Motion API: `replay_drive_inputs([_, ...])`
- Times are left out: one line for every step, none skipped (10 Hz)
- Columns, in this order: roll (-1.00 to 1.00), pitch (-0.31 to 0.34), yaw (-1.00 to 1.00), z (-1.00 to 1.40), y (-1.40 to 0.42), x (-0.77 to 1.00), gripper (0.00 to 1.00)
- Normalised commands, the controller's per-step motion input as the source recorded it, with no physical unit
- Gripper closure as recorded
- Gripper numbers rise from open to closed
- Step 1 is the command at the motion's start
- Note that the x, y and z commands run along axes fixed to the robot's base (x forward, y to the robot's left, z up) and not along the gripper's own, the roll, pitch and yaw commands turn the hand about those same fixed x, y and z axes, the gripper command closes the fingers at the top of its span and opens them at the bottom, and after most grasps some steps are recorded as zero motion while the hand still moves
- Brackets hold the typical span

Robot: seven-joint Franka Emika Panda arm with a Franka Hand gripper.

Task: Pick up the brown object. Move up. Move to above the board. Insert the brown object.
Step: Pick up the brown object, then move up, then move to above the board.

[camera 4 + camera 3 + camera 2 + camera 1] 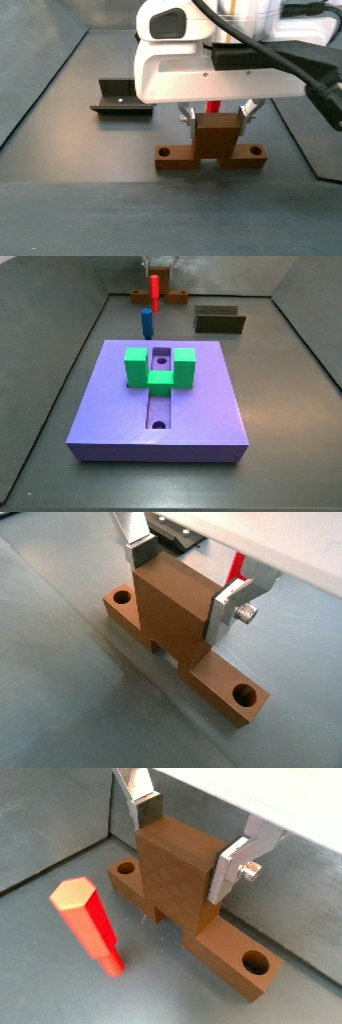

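- While the brown object [181,637] lay on the table [60,702] at the far end from the board [160,406], the gripper [187,587] straddled its raised middle block.
- Its fingers [230,873] sat against the block's sides, apparently pinching it, though firm contact was hard to judge.
- A good lift called for a centred, square squeeze, then a straight rise clear of the red peg [91,923].

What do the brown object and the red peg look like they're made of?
The brown object, between the gripper's fingers, looks like matte plastic, possibly printed: flat even colour, crisp edges. The red peg looks like smoother, slightly glossy plastic, its faceted top catching light. Neither material is certain.
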Motion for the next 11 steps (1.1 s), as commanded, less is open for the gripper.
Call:
replay_drive_inputs([0.0,0.0,0.0,0.0,0.0,0.0,1.0])
replay_drive_inputs([0.0,0.0,0.0,0.0,0.0,0.0,1.0])
replay_drive_inputs([0.0,0.0,0.0,0.0,0.0,0.0,1.0])
replay_drive_inputs([0.0,0.0,0.0,0.83,0.0,0.0,1.0])
replay_drive_inputs([-0.01,0.023,-0.05,0.78,-0.07,0.0,1.0])
replay_drive_inputs([0.01,0.072,-0.05,0.56,-0.06,-0.04,1.0])
replay_drive_inputs([0.04,0.068,-0.02,0.29,-0.03,-0.01,1.0])
replay_drive_inputs([0.0,0.0,0.0,1.4,0.0,0.0,1.0])
replay_drive_inputs([-0.03,0.03,0.01,1.4,0.0,-0.03,1.0])
replay_drive_inputs([0.0,0.033,0.01,1.4,-0.01,-0.05,1.0])
replay_drive_inputs([0.02,0.01,0.01,1.4,0.0,0.0,1.0])
